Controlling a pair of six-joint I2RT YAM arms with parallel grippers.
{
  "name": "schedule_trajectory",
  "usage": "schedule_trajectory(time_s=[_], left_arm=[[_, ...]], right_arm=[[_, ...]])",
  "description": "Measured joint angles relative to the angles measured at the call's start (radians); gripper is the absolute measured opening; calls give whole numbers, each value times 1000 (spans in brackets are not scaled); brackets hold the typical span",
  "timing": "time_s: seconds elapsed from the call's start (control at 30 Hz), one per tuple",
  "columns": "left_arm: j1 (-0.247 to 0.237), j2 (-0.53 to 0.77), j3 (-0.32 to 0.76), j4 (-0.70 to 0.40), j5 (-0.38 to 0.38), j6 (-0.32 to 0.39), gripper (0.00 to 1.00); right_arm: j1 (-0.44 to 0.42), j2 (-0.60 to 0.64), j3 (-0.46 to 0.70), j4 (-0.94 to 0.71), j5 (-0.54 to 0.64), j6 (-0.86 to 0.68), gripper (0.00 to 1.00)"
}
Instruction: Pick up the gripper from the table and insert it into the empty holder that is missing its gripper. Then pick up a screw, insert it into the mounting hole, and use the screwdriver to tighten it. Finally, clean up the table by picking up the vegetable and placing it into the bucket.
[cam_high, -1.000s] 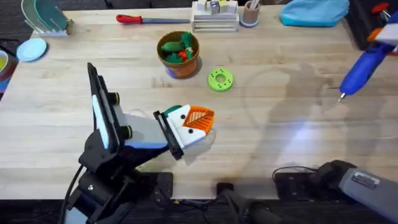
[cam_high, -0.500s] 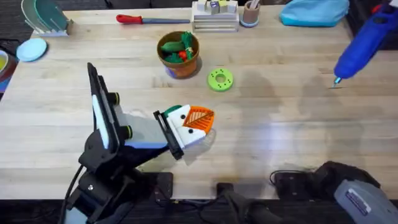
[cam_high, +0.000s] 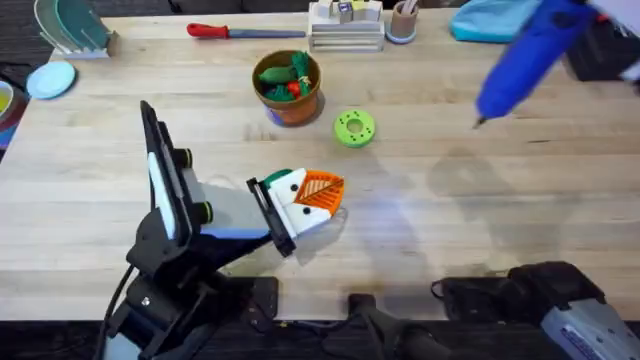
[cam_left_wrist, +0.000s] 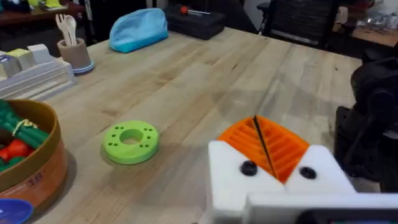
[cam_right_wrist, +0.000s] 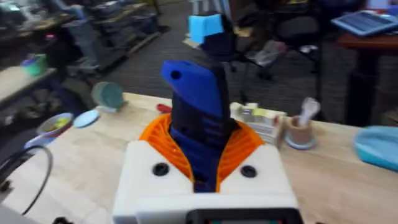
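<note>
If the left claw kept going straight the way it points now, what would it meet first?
Probably nothing nearby. The left claw points right across bare table. In the left wrist view the green disc and bucket lie off to one side; depth is uncertain.

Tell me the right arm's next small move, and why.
Probably carry the blue screwdriver leftward and down toward the white holder. The right pincer is shut on it, and its bit points down in the air, well apart from the holder, so it cannot yet reach any mounting hole.
</note>
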Motion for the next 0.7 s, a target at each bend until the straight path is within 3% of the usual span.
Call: schedule_trajectory(time_s=[0.23,0.47,0.7], left_arm=[[0,0,0,0,0,0,17],[0,0,0,0,0,0,17],[0,0,0,0,-1,0,17]], right_arm=[[216,10,-105,302,28,36,130],[428,25,-154,460,54,54,130],[637,195,-159,590,54,53,130]])
